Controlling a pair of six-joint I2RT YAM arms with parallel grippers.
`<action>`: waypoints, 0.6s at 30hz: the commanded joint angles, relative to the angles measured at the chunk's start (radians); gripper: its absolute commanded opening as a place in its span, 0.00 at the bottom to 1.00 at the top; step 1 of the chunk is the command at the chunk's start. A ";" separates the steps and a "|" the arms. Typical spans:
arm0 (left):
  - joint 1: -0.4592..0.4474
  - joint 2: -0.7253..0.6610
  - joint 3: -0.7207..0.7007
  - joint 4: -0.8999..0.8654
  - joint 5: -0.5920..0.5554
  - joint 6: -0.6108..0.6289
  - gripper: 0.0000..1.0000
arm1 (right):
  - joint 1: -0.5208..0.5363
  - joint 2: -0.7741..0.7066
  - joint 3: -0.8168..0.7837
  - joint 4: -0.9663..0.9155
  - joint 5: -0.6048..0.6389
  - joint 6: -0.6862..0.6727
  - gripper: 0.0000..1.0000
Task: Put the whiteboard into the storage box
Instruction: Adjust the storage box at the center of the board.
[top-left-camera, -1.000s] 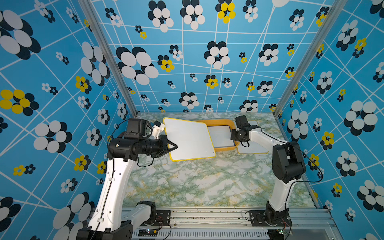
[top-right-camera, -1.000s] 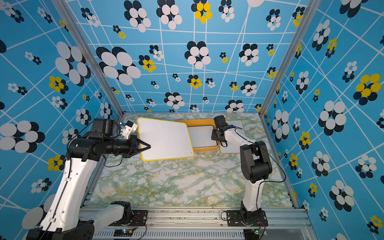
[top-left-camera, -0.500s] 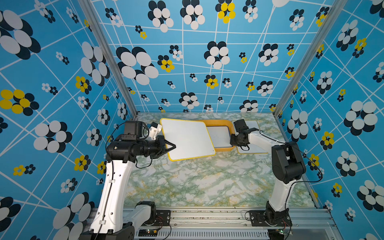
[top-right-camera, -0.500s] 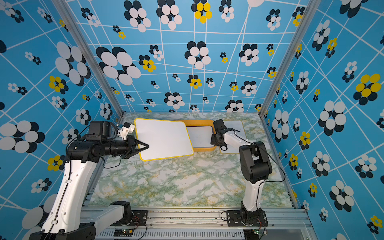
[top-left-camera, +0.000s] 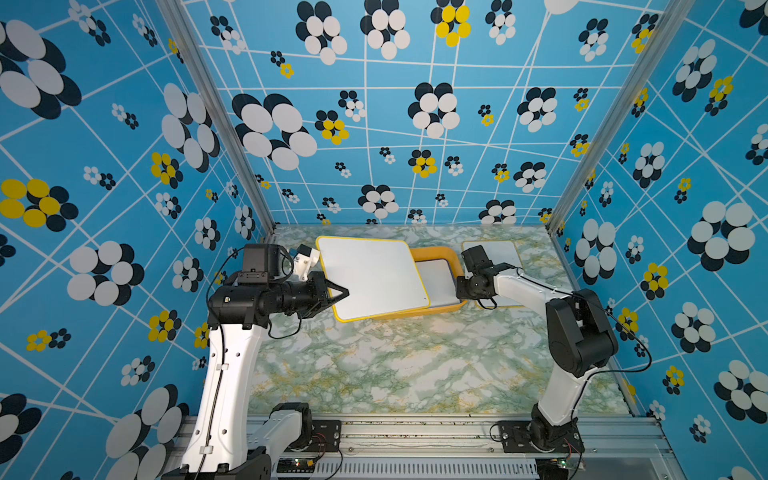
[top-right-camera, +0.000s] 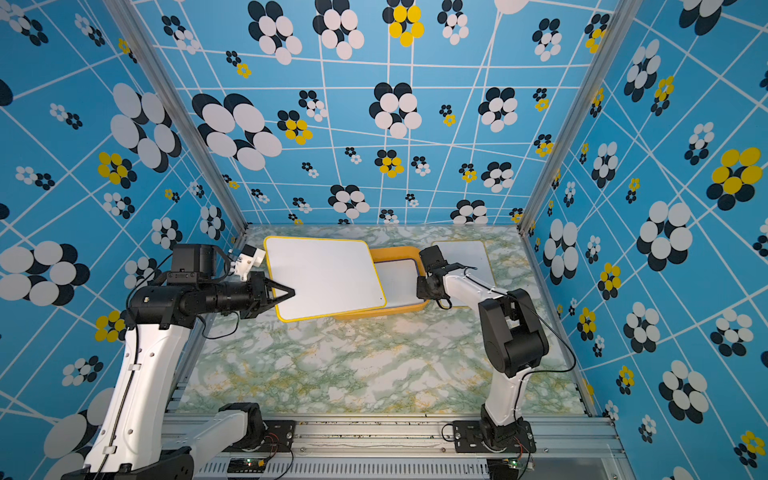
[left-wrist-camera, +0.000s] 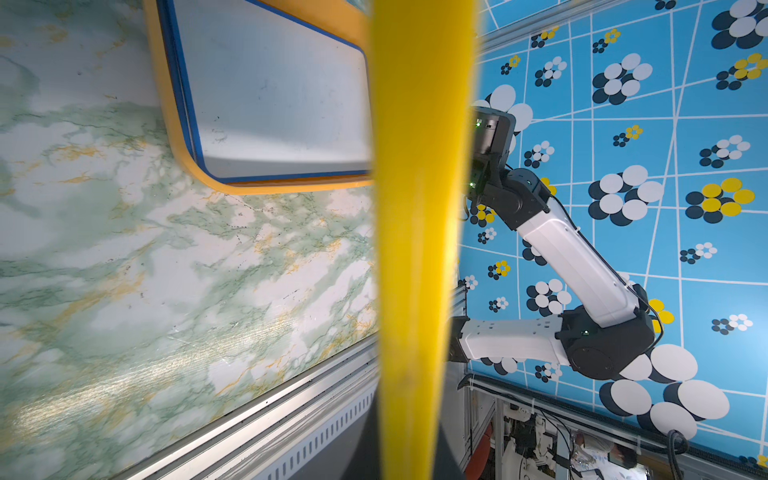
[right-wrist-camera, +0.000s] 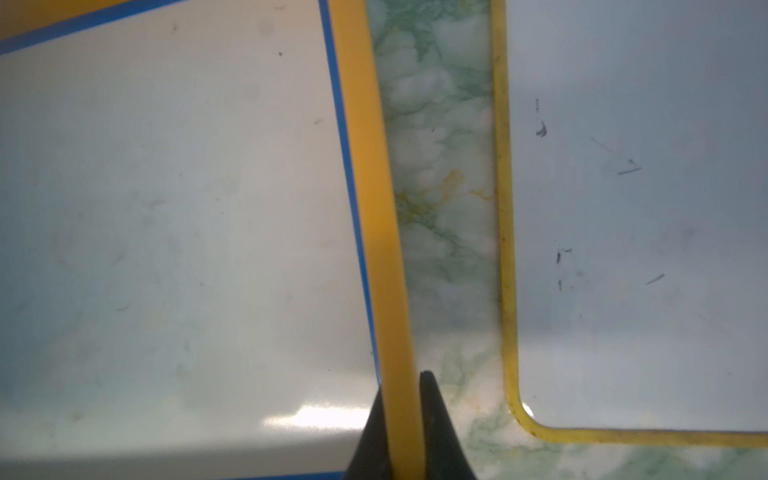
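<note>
My left gripper (top-left-camera: 347, 293) (top-right-camera: 293, 293) is shut on the near left edge of a yellow-framed whiteboard (top-left-camera: 370, 278) (top-right-camera: 324, 278). The board hangs tilted above the left part of the orange storage box (top-left-camera: 440, 251) (top-right-camera: 395, 250). In the left wrist view its yellow edge (left-wrist-camera: 419, 208) runs between the jaws of my left gripper (left-wrist-camera: 409, 449). My right gripper (top-left-camera: 460, 289) (right-wrist-camera: 403, 386) is shut on the box's right rim (right-wrist-camera: 374, 187). A blue-framed whiteboard (top-left-camera: 436, 282) (right-wrist-camera: 166, 208) lies flat inside the box.
A second yellow-framed whiteboard (top-left-camera: 500, 251) (top-right-camera: 465, 253) (right-wrist-camera: 644, 208) lies flat on the marble table (top-left-camera: 395, 365) at the back right, partly under my right arm. Blue patterned walls close in the back and both sides.
My right gripper came down toward the front and shut on the box's right rim. The left gripper and its whiteboard drifted slightly left.
</note>
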 joint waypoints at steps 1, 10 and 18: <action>0.012 -0.034 -0.001 0.036 0.070 0.032 0.00 | 0.023 -0.029 -0.036 -0.012 -0.002 -0.044 0.04; 0.014 -0.050 -0.043 0.059 0.072 0.016 0.00 | 0.041 -0.097 -0.131 0.011 -0.018 0.052 0.04; 0.014 -0.053 -0.073 0.045 0.042 0.024 0.00 | 0.050 -0.132 -0.194 0.034 -0.053 0.106 0.07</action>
